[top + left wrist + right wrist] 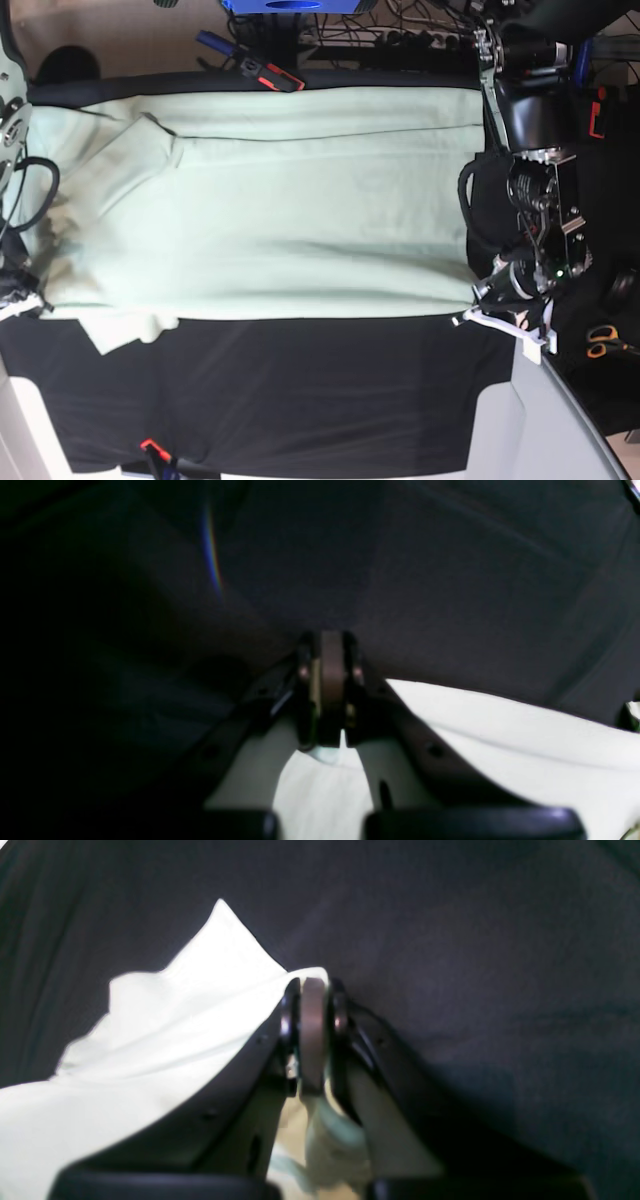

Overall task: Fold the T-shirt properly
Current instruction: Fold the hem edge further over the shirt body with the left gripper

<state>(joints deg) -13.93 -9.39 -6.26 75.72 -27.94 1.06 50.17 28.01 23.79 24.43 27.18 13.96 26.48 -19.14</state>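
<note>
The T-shirt point(330, 220) spreads across the worktop point(300, 400) between the two arms, its near edge drawn nearly straight. The left pincer point(470, 308) and right pincer point(313, 985) are each clenched on that edge near opposite corners.

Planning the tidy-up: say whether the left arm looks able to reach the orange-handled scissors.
Probably not now: its end effector is shut on the mint-green T-shirt and would likely have to let go first. The orange-handled scissors lie uncovered on its outer side.
</note>
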